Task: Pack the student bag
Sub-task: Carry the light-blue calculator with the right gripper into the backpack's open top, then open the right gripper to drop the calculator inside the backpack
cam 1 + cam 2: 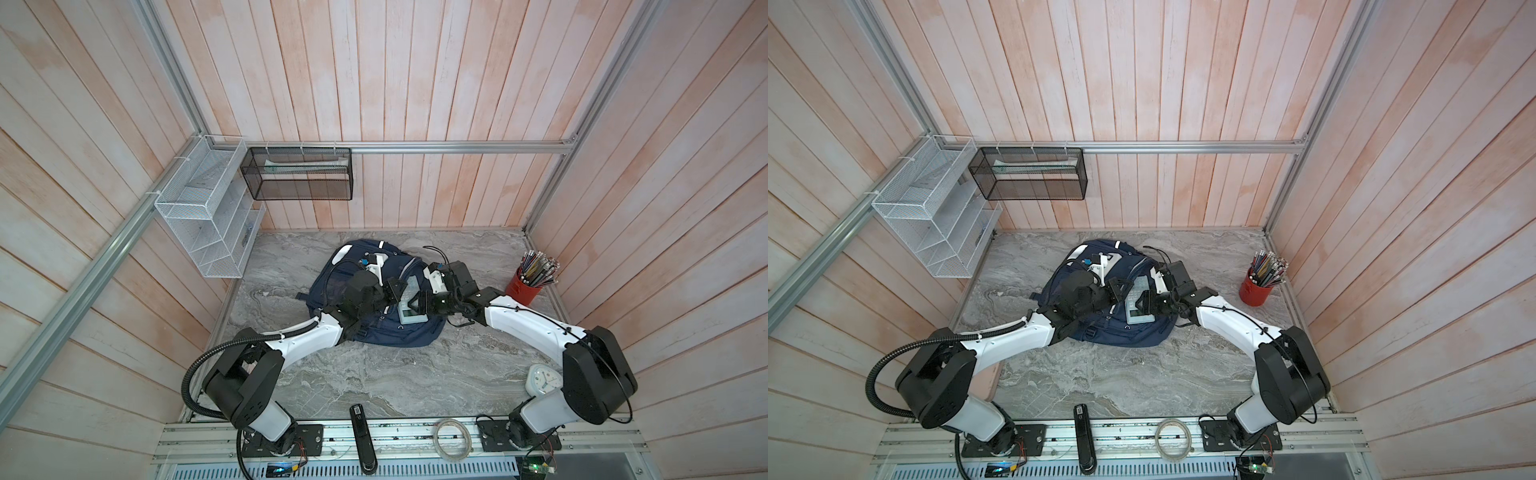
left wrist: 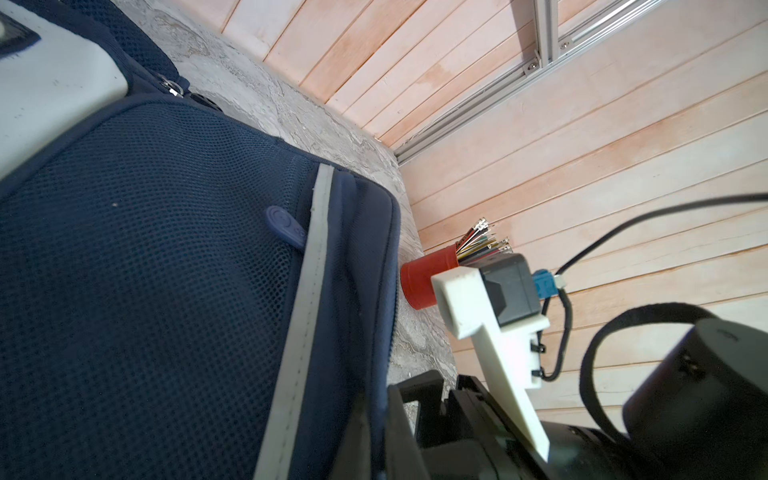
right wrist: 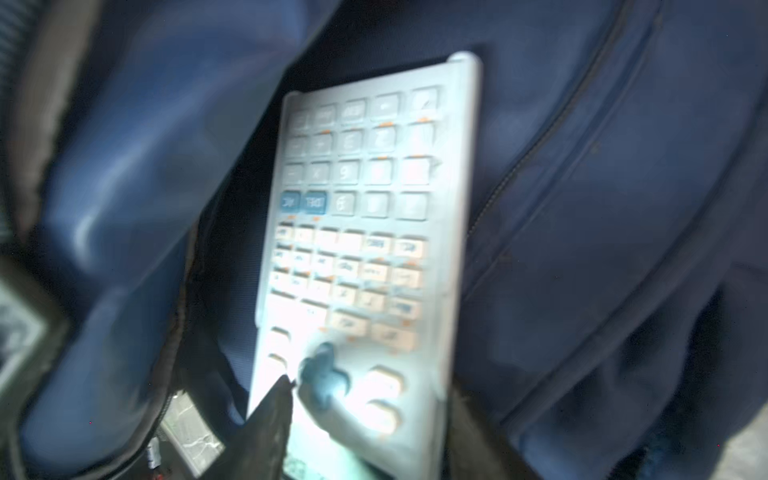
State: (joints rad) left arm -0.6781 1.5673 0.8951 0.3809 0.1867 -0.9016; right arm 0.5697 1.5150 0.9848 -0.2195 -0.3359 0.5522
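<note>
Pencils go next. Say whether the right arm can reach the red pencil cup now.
Probably yes: the red pencil cup stands in the open beside that arm, nothing between. But the right gripper is at the calculator on the student bag.

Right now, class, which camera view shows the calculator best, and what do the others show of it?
The right wrist view: the calculator fills the frame, its keys visible though blurred. In both top views it is small, on the student bag. The left wrist view misses it.
</note>
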